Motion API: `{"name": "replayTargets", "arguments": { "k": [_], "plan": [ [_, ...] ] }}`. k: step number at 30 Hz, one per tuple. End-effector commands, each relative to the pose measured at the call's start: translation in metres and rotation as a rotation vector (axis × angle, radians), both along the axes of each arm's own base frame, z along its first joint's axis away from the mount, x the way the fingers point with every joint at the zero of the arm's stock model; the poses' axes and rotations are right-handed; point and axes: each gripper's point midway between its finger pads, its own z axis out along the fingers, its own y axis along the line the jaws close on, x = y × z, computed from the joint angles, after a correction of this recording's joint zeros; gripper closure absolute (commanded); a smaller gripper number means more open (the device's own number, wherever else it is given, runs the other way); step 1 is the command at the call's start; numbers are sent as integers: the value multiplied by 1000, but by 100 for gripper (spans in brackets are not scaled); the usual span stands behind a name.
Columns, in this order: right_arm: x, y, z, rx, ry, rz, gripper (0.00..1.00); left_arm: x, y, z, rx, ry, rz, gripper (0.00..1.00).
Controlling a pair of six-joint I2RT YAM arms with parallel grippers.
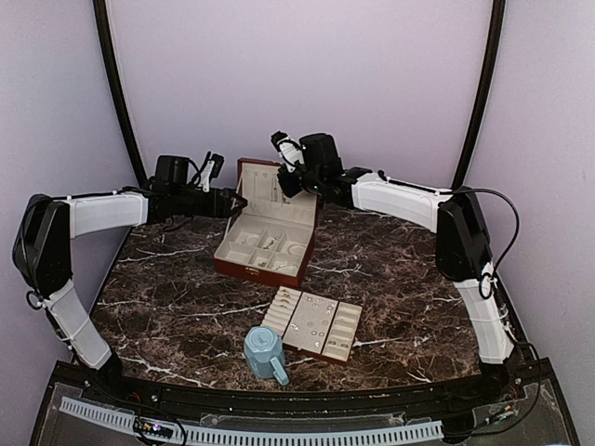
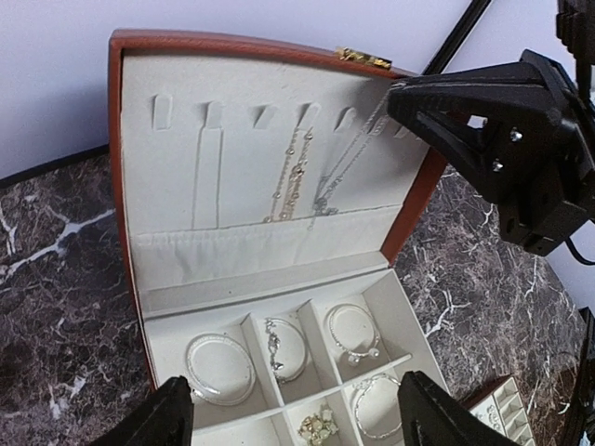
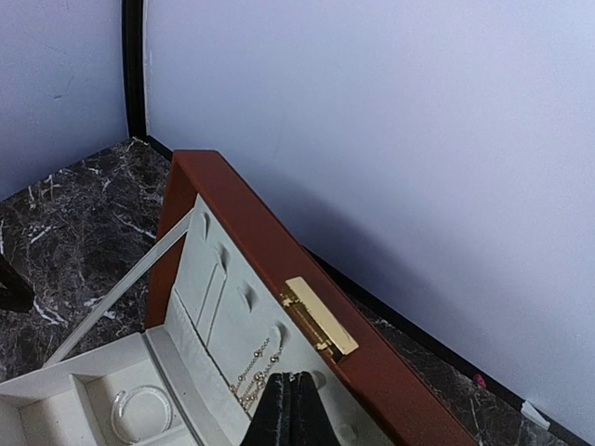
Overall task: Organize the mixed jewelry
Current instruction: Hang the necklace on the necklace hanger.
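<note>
The brown jewelry box (image 1: pixel 256 269) stands open with its lid (image 2: pixel 116 186) upright. Silvery bracelets lie in its cream compartments: a hoop (image 2: pixel 220 367), a chain bracelet (image 2: pixel 284 348) and a beaded one (image 2: pixel 353 332). A gold necklace (image 2: pixel 293 177) hangs on the lid's lining. My right gripper (image 3: pixel 291 376) is at the lid's top edge, shut on a thin silver necklace (image 2: pixel 349 158) that hangs down the lining. My left gripper (image 2: pixel 297 418) is open at the left side of the box, its fingers (image 2: pixel 167 413) wide apart with nothing between them.
A flat cream-lined tray (image 1: pixel 346 321) with small silvery bits lies in front of the box. Next to the tray's near-left corner stands a light-blue mug (image 1: pixel 263 353). A gold clasp (image 3: pixel 321 316) sits on the lid's edge. Walls close in behind and at both sides.
</note>
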Motion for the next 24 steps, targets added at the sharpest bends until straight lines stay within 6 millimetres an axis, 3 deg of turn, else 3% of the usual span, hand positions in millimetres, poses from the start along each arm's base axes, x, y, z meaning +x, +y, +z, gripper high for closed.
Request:
{"name": "replayTargets", "arguments": {
  "k": [1, 12, 21, 24],
  "plan": [
    [3, 0, 16, 28, -5, -15, 100, 8, 15, -18, 16, 83, 74, 20],
    [13, 0, 8, 19, 17, -43, 100, 9, 23, -40, 73, 123, 104, 19],
    [17, -4, 1, 0, 20, -69, 100, 4, 30, -73, 109, 219, 137, 19],
    [19, -6, 0, -3, 18, -85, 100, 4, 30, -80, 115, 238, 138, 23]
  ]
}}
